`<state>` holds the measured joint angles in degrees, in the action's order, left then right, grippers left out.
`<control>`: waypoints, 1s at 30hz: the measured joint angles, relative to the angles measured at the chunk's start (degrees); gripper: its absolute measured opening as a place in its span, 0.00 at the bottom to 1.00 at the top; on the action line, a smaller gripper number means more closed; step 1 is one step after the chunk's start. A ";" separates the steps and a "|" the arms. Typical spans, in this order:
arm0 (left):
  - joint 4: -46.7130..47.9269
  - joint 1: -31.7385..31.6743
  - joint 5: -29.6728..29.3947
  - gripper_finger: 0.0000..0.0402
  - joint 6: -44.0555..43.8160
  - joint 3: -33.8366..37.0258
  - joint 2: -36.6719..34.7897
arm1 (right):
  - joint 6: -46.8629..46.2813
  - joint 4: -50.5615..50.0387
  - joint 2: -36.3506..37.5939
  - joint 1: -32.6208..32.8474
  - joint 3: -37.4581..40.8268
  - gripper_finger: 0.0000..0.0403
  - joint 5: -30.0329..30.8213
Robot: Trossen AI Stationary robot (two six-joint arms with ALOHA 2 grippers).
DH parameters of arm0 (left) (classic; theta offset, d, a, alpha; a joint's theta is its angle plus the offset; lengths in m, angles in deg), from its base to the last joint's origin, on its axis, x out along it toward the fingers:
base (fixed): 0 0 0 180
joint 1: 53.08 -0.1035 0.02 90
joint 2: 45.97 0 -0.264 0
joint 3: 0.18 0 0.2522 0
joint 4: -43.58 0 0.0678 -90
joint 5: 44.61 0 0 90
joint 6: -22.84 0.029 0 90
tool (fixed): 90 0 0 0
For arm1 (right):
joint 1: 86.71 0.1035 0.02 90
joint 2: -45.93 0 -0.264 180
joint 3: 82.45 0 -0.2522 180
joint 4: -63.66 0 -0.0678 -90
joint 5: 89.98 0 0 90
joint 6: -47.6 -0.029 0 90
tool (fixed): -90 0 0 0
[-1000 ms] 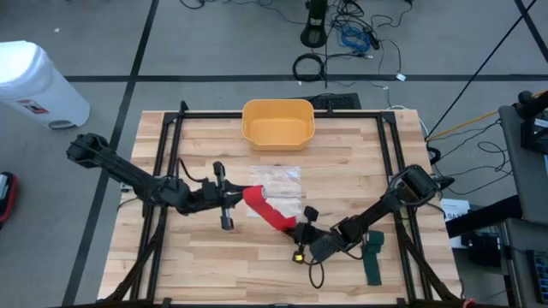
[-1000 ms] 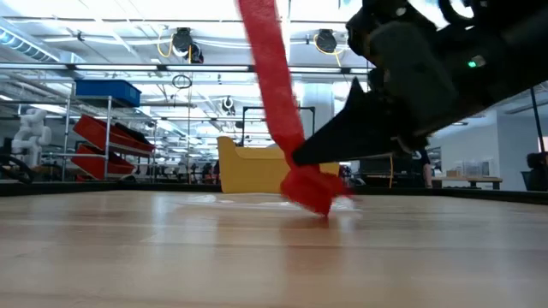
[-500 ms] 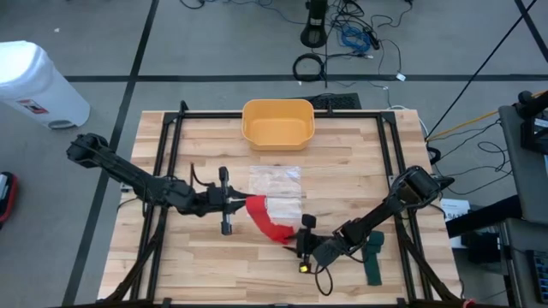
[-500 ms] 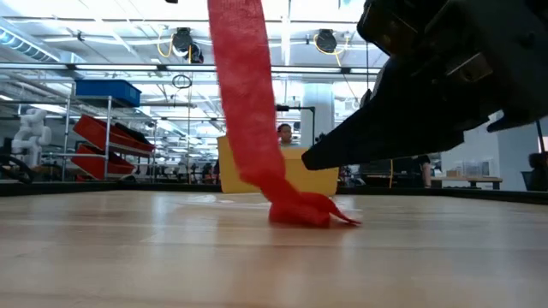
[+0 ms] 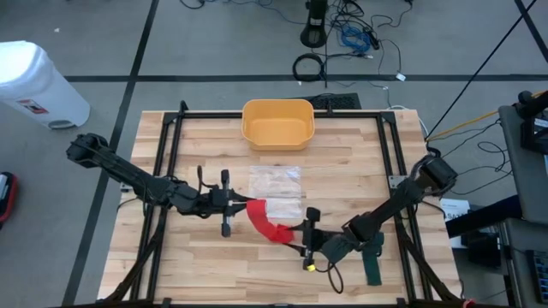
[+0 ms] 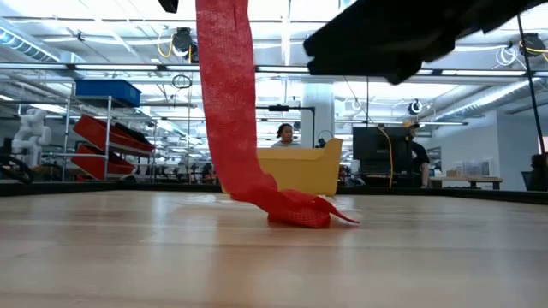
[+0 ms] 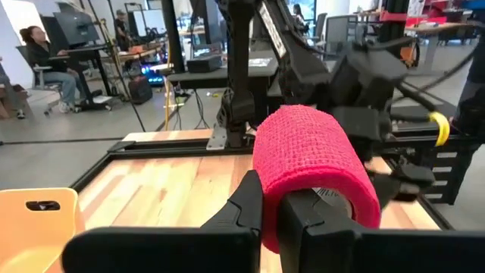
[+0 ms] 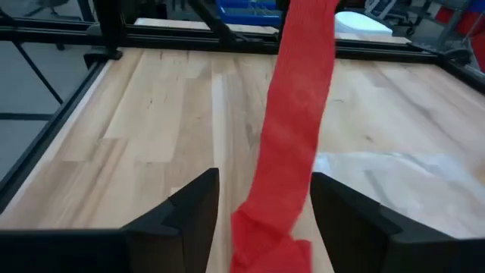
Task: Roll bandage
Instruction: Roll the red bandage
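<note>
A red bandage strip [image 5: 267, 221] runs from my left gripper [image 5: 243, 205] down toward the table's near right. Its upper part hangs as a flat band [image 6: 224, 94], and its lower end [image 6: 300, 211] lies bunched on the wood. My left gripper, level above the table's middle, is shut on the strip's upper end [image 7: 314, 163]. My right gripper [image 5: 307, 231] hovers open just past the bunched end, raised off the table [image 6: 385, 38]. Its two fingers [image 8: 189, 216] stand apart on either side of the strip [image 8: 295, 144] without touching it. My left gripper pinches the bandage's upper end [image 7: 270, 216] between its two fingers. The cloth curls in a loop over one finger [image 7: 326, 220]. The fingers come in level from the table's left. The strip hangs slack below them, its lower end resting on the table.
A yellow bin [image 5: 277, 122] stands at the far middle. A clear plastic wrapper [image 5: 276, 183] lies flat behind the bandage. A dark green strip [image 5: 373, 259] lies near my right arm. Black frame rails [image 5: 168, 162] run along the table's sides.
My right gripper has opened, let go of the bandage's lower end, and risen while backing toward the near right. The freed end has dropped and lies bunched on the table. The strip, drawn slanting before, now hangs slack from my left gripper.
</note>
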<state>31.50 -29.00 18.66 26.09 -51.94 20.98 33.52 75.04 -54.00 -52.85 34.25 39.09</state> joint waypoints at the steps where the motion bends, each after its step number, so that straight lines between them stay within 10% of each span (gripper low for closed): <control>1: 0.08 0.00 0.21 0.03 0.00 0.00 0.01 | 0.01 -1.17 0.92 0.00 0.00 0.48 0.00; 15: 3.00 -0.67 1.32 0.03 -1.54 1.90 0.63 | 0.88 -8.62 9.43 -0.69 4.16 0.48 3.00; 23: 1.60 -3.29 3.98 0.03 -2.92 2.01 7.03 | -0.64 19.93 13.65 -5.11 21.64 0.47 -5.19; 30: -7.40 -6.81 8.97 0.03 -2.97 2.05 13.79 | -1.26 21.84 12.06 -10.01 22.80 0.47 -12.59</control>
<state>24.10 -35.82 27.62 23.11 -49.89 34.76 32.26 96.88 -41.94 -62.86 57.05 26.50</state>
